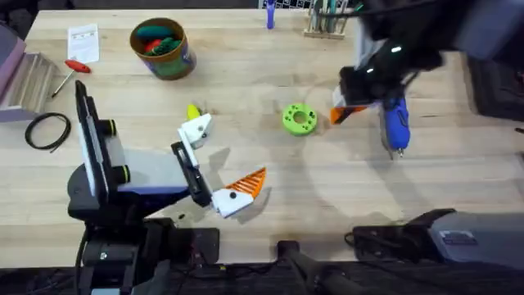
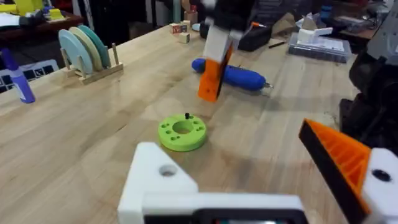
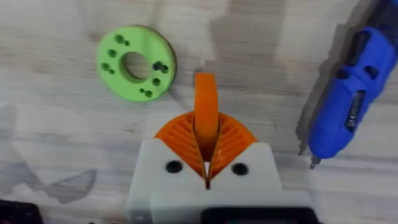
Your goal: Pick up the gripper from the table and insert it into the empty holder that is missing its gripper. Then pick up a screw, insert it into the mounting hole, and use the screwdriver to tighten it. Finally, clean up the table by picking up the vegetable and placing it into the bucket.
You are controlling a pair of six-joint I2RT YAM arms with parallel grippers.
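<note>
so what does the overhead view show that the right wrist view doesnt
Overhead alone: the bucket at the far left, the vegetable beside the left claw, which is open and has one orange pad missing, and a red-handled screwdriver.

Right wrist alone: the right claw up close, shut on a loose orange pad, and the small holes in the green disc.

Both: the green disc, the blue screwdriver and the wooden table.

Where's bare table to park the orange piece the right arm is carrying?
Bare wood lies between the bucket and the green disc, and along the near edge right of the left gripper. It is crowded around the disc, the right gripper and the screwdriver.
</note>
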